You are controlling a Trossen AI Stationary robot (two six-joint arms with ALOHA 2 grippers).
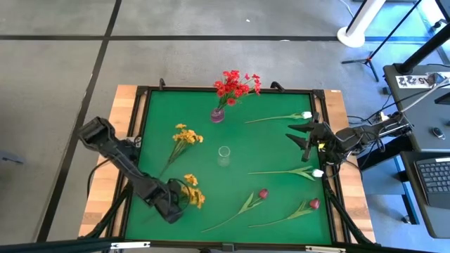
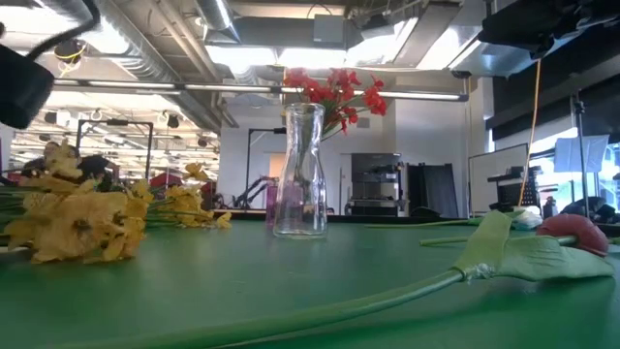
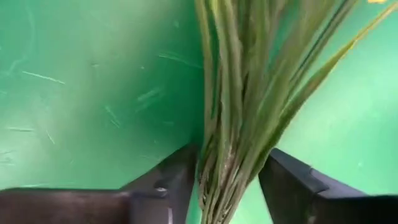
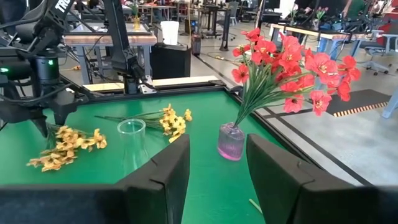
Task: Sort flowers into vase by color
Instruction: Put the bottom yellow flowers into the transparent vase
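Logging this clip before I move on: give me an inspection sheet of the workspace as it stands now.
Surface: green mat in a black frame on a wooden table.
Job's things: red flowers in purple vase; clear vase empty, mid-mat; loose yellow bunch; second yellow bunch at the left pincer; two white buds, two dark-red buds lying flat.
Clutter: nothing seen.
Grippers: left pincer straddles yellow-bunch stems; right pincer open, empty, at the right edge.
Cables: bundle behind right arm.
Surroundings: keyboard on side desk.
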